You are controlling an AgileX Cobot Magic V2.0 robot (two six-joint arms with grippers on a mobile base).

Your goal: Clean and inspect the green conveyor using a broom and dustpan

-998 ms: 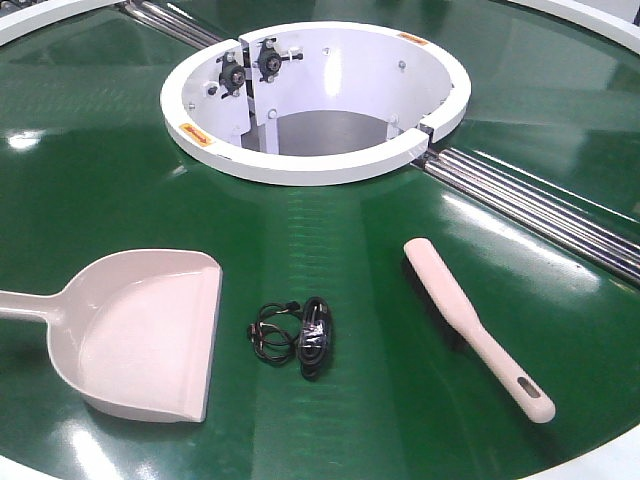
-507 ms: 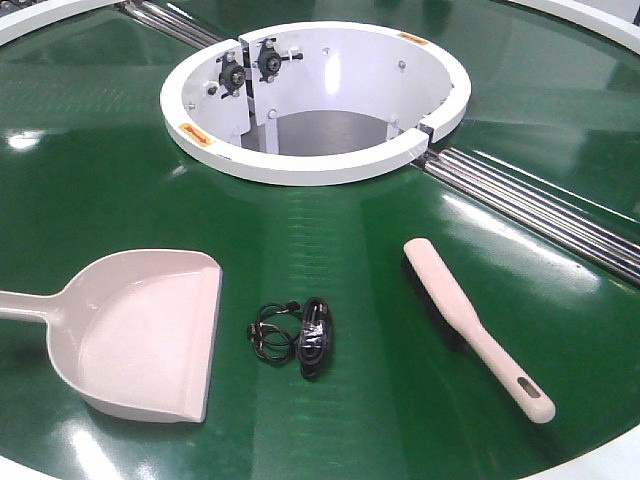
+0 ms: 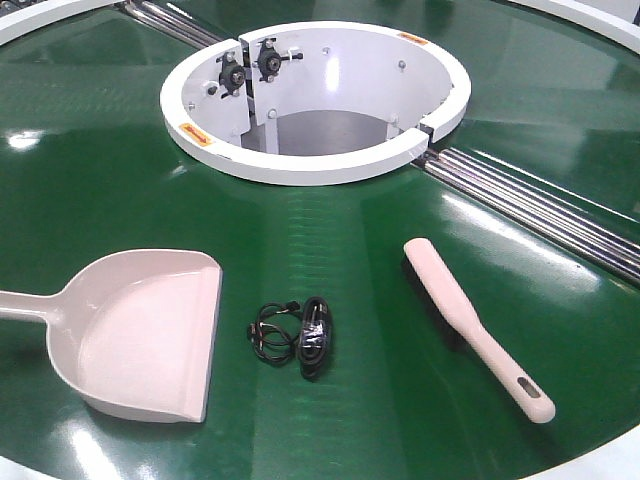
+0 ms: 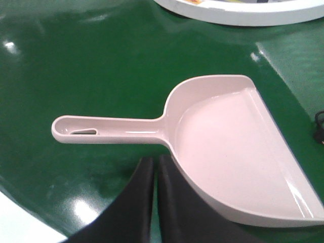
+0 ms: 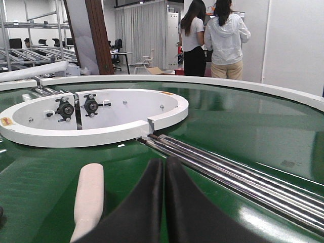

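Observation:
The green conveyor (image 3: 340,240) fills the front view, with its white ring opening (image 3: 315,100) at the back and steel rollers (image 3: 540,210) to the right. The dustpan (image 3: 150,335) lies at the front left, handle pointing left. The broom (image 3: 470,325) lies at the front right, handle toward the front. In the left wrist view my left gripper (image 4: 156,161) is shut and empty, just below the dustpan (image 4: 233,147) where its handle meets the scoop. In the right wrist view my right gripper (image 5: 164,163) is shut and empty, right of the broom (image 5: 89,200). Neither gripper shows in the front view.
A small black coiled cable bundle (image 3: 298,338) lies on the belt between dustpan and broom. The belt's white rim (image 3: 610,465) runs along the front right. In the right wrist view two people (image 5: 215,38) stand beyond the far rim, and the rollers (image 5: 228,177) run close on the right.

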